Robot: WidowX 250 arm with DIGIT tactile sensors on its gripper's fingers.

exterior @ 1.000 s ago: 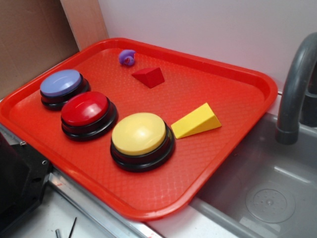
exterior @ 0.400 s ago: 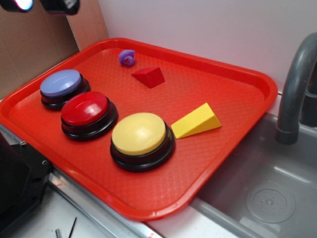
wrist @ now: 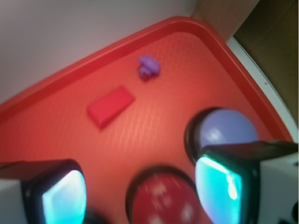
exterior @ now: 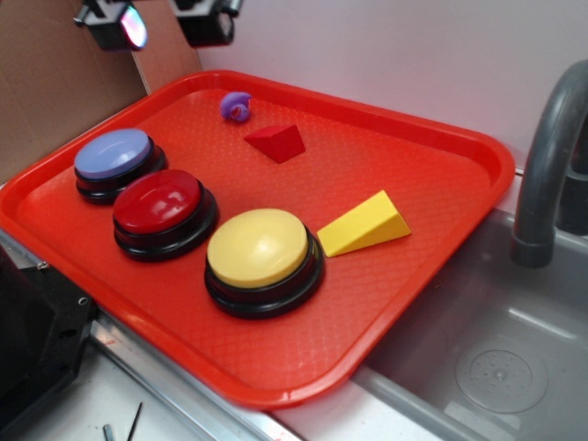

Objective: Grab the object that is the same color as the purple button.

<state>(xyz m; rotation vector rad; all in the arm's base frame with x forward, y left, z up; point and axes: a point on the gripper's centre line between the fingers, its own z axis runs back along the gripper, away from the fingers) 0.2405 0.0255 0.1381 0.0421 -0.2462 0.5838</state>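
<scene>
Hand (wrist: pixel 142 186) gapes (wrist view); exterior crops it.

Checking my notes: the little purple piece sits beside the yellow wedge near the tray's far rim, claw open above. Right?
Not quite. The exterior view shows the purple piece beside the red wedge, not the yellow wedge. The claw is open above.

The end effector (wrist: pixel 140 191) had two blocky fingers (wrist: pixel 53 189) with black casings and rounded corners. Their inner pads (wrist: pixel 219 186) were glossy and glowed turquoise-cyan in the wrist view, paler toward the edges. White or light grey body parts showed beside each finger at the frame's sides. In the exterior view the end effector (exterior: pixel 158 23) appeared as two dark blocks, one showing a pale pad tinted cyan and pink.
</scene>
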